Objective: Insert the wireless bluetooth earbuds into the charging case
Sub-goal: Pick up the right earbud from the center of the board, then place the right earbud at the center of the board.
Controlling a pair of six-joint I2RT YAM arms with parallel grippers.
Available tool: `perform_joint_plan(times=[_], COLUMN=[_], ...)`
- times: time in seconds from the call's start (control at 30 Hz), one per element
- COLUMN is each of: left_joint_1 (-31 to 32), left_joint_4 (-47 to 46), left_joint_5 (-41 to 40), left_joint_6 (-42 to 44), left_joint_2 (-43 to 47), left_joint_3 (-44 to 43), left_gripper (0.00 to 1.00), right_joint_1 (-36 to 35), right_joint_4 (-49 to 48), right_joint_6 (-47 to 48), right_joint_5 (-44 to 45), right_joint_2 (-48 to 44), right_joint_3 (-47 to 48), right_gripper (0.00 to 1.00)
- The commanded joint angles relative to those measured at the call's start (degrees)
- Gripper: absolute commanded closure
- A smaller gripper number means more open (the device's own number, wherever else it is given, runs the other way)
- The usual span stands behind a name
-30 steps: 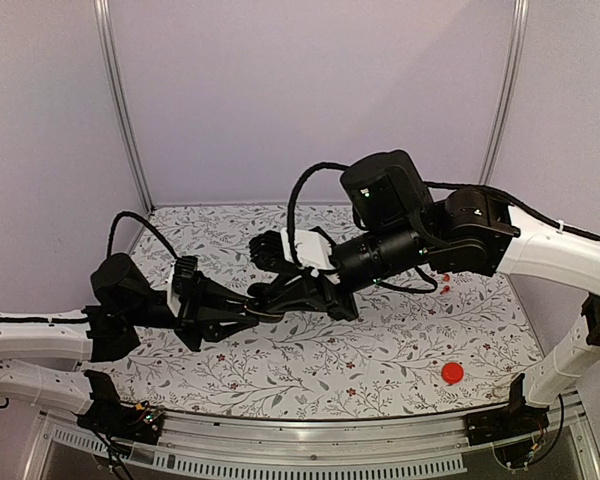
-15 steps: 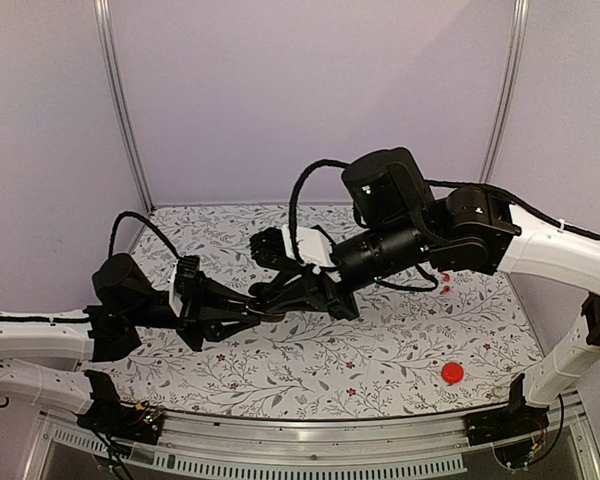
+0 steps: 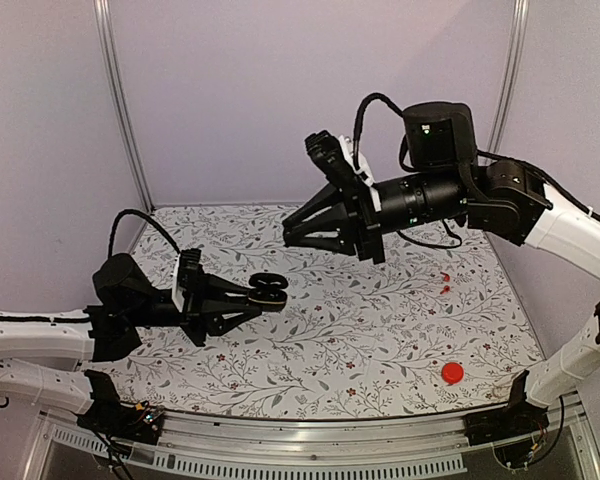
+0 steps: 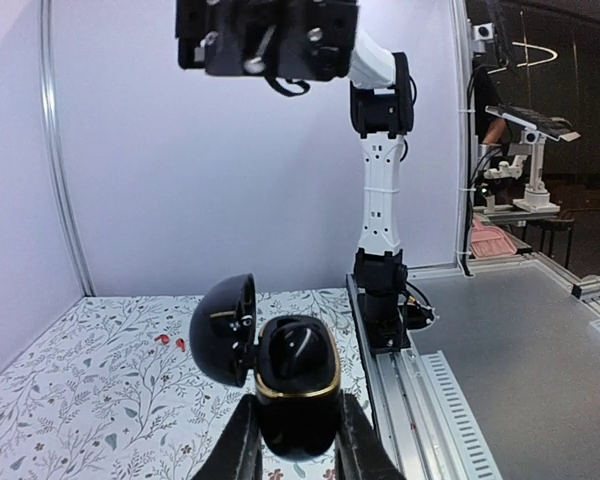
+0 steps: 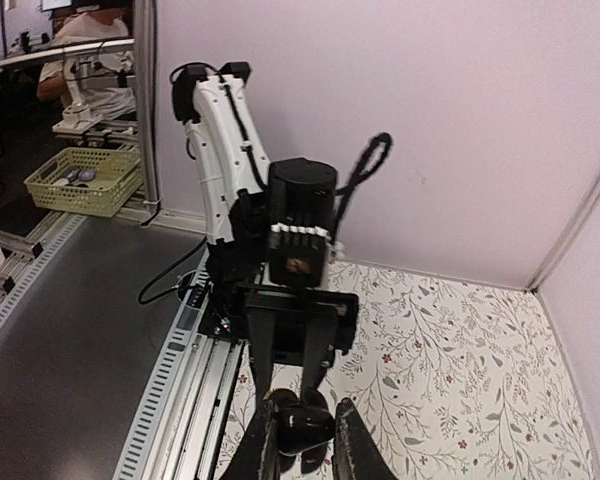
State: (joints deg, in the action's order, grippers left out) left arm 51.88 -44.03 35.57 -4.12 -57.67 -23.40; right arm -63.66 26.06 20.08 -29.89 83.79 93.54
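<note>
The glossy black charging case is gripped by its gold-rimmed base half in my left gripper, well above the table. In the left wrist view the case has its lid swung open to the left, and my left gripper is shut on it. Two small red earbuds lie on the table at the right; they also show in the left wrist view. My right gripper is nearly closed on a small glossy black thing, high above the case. Through its jaws the case shows below.
A flat red disc lies near the front right of the floral table mat. Metal frame posts stand at the back corners. The rail runs along the near edge.
My right gripper has lifted up and to the right, away from the case where it was. The case now shows open in my left gripper, which has hardly moved.
</note>
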Motion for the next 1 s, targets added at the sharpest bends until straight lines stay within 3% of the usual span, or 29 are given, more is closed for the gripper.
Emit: perform_joint_plan(times=[0.0, 0.2, 0.43, 0.7, 0.97], left_joint_1=[-0.95, -1.12, -1.32, -1.59, -1.77], left_joint_4=[-1.55, -2.59, -2.4, -2.02, -2.4], left_joint_5=[-3.64, -5.17, -6.02, -6.07, -5.85], left_joint_6=[-1.27, -2.52, -2.47, -2.26, -2.49], left_joint_2=[2.48, 5.35, 6.56, 6.78, 6.61], left_joint_3=[1.68, 4.12, 4.76, 4.76, 5.2], left_gripper=[0.84, 0.83, 0.83, 0.83, 0.83], right_joint_1=[11.48, 20.49, 20.76, 15.99, 14.18], right_joint_4=[-5.48, -8.32, -21.96, -21.34, -10.21], right_joint_6=[-12.74, -21.48, -23.9, -19.18, -11.22], right_joint_5=[-5.03, -10.53, -21.35, -25.89, -23.93], right_joint_2=[-4.0, -2.72, 9.7, 27.49, 39.53], right_joint_3=[-7.72, -20.3, -32.06, -25.98, -16.16], right_gripper=[0.9, 0.89, 0.9, 0.89, 0.88])
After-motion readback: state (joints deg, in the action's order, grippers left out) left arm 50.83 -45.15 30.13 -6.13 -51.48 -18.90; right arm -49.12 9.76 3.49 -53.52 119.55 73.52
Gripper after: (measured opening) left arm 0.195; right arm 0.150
